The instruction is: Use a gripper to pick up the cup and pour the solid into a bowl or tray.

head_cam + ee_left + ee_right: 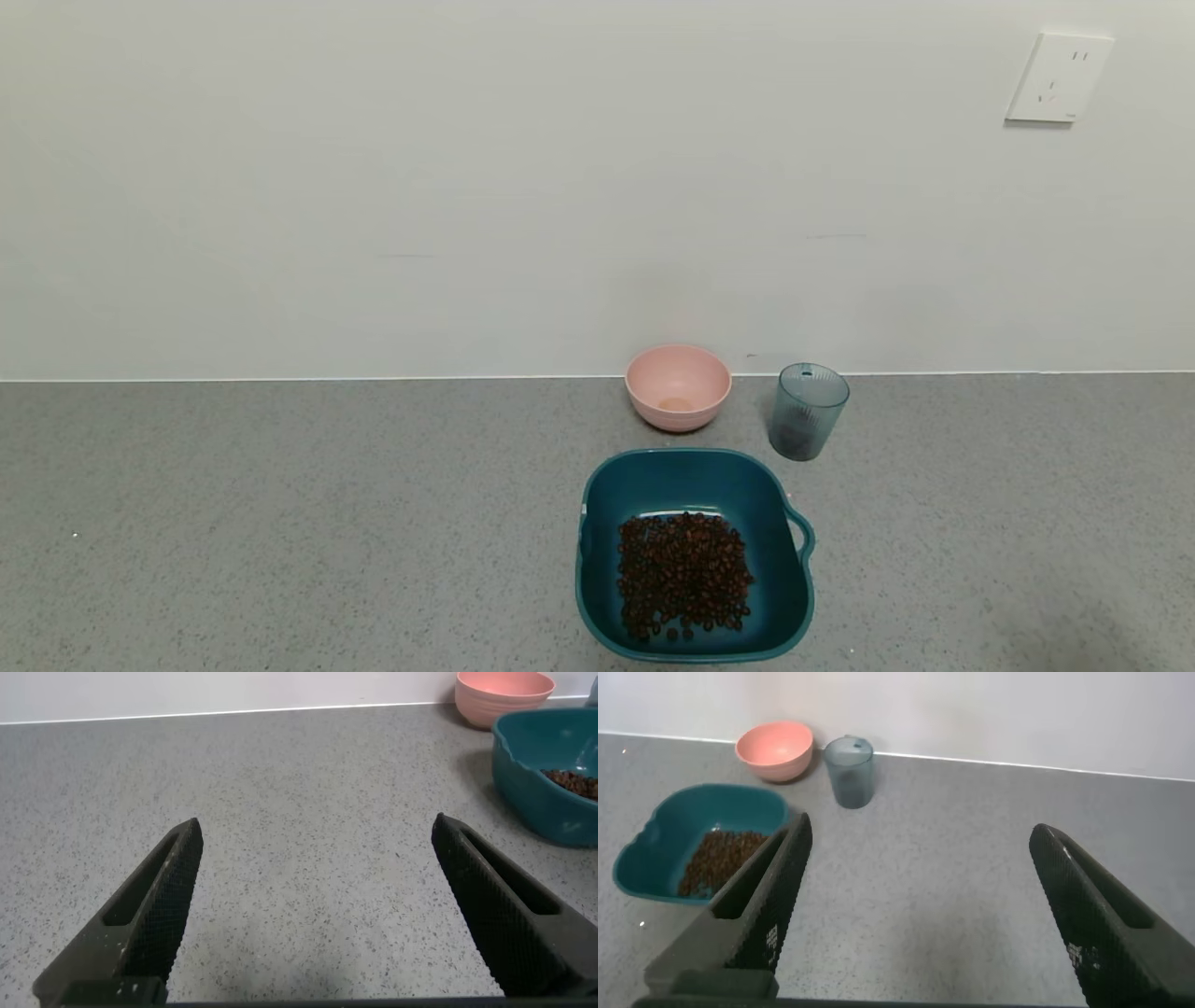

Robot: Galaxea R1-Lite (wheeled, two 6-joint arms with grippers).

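Take the teal basin (602,523) as your landmark: a deep, rounded-square plastic tub on the grey speckled counter (280,523), with a small loop handle (801,537) on its right side. The solid (683,574) lies in it — many small dark brown bean-like pieces spread over the floor of the basin, thickest toward the near wall.

The cup (808,411) stands upright on the counter beyond the basin's far right corner, apart from it and near the wall. You see a small, tapered tumbler of translucent grey-blue plastic with fine vertical ribs, wider at the rim than at the foot. A dark patch shows through its lower part; whether that is leftover beans or only shadow you cannot tell.

Just beyond the basin's far rim, to the left of the cup, sits a small round pink bowl (678,386), also clear of the basin.

Neither arm shows in the head view. The left gripper (316,905) hovers low over bare counter well to the left of the basin, its two black fingers spread wide with nothing between them. The right gripper (920,910) hangs above the counter on the basin's right side — fingers likewise wide apart and holding nothing, with basin, pink bowl and cup all lying beyond it.
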